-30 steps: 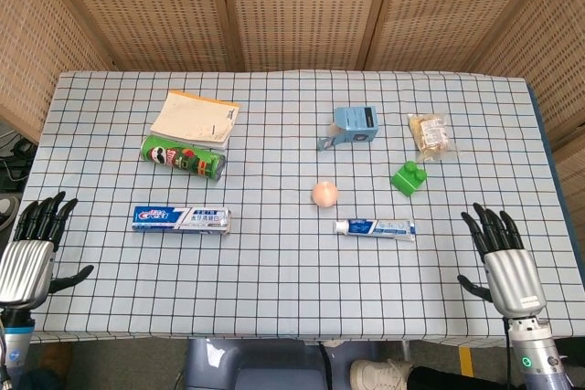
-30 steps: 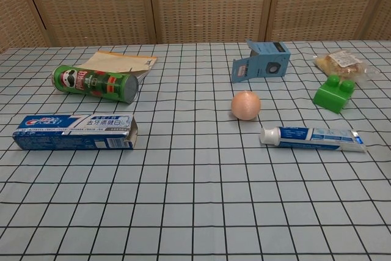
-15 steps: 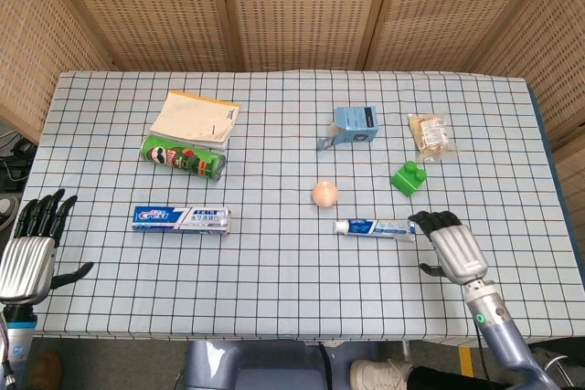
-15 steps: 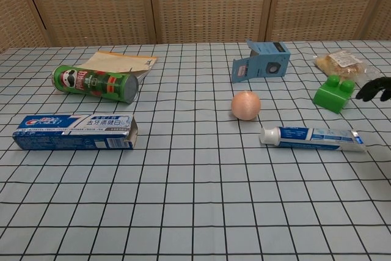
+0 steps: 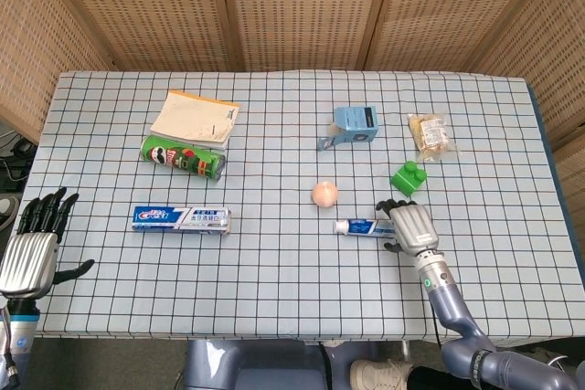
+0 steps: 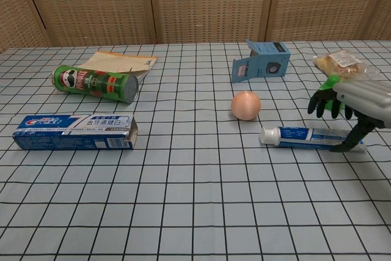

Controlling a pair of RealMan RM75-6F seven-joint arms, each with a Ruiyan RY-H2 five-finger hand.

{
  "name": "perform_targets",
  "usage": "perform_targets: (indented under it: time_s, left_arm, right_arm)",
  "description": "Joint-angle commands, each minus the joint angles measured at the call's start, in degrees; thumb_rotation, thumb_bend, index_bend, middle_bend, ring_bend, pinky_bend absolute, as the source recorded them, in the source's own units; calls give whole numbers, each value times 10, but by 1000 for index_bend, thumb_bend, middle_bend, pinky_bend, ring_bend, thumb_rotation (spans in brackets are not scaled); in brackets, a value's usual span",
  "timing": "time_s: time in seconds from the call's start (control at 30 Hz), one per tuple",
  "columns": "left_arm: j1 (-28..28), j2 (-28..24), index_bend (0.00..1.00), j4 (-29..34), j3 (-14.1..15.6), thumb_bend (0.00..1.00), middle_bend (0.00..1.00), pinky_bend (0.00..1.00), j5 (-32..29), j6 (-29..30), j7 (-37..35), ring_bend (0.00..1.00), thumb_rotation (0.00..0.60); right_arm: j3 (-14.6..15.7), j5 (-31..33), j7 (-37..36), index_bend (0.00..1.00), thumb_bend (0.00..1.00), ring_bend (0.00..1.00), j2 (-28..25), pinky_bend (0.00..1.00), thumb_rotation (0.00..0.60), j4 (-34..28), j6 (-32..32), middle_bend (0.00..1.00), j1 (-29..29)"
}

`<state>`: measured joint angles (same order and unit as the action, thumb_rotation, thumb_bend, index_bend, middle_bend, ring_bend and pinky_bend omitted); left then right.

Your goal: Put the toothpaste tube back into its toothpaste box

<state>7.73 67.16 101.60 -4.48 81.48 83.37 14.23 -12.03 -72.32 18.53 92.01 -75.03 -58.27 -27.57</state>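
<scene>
The white-and-blue toothpaste tube [image 5: 364, 226] [image 6: 302, 134] lies flat right of the table's middle, cap pointing left. My right hand [image 5: 409, 224] [image 6: 351, 103] hovers over its tail end, fingers apart and curved down above it. The thumb reaches down at the tube's near side, and nothing is gripped. The blue toothpaste box [image 5: 181, 218] [image 6: 74, 132] lies flat at the left, its open end facing right. My left hand [image 5: 37, 242] stays open off the table's left front corner, seen only in the head view.
A peach ball [image 5: 324, 194] sits just behind the tube's cap. A green block [image 5: 409, 176], a snack packet [image 5: 430, 134] and a small blue carton [image 5: 352, 125] lie behind the right hand. A green can [image 5: 183, 158] and a booklet [image 5: 194, 117] lie behind the box.
My right hand has moved in from the table's right front corner, leftward to above the tube's tail. The left hand and all objects stayed put.
</scene>
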Motion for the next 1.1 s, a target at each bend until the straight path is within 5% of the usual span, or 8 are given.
perform_targets:
  time_s: [0.03,0.53,0.8,1.1]
  left_arm:
    - [1,-1,0,0,-1,0,0,0,-2,-1,-2,0,600]
    - [2,-4,0,2,1,0,0,0,-4,-3,-6,0,600]
    - [3,-3,0,1,1,0,0,0,-7,-5,-6,0,600]
    - [13,3,0,-6,0,0,0,0,-15,-23,-1,0,600]
  right_arm:
    - [-4,13,12,386,259,445,14,490,600,8,3,455,-8]
    - [13,31,35,440,366,475,40,490,600,34,7,493,-22]
    - [18,42,35,611,554,620,34,616,600,44,12,648,-21]
    - [22,15,-20,635,608,642,-17,629,600,-15,-8,670,-8]
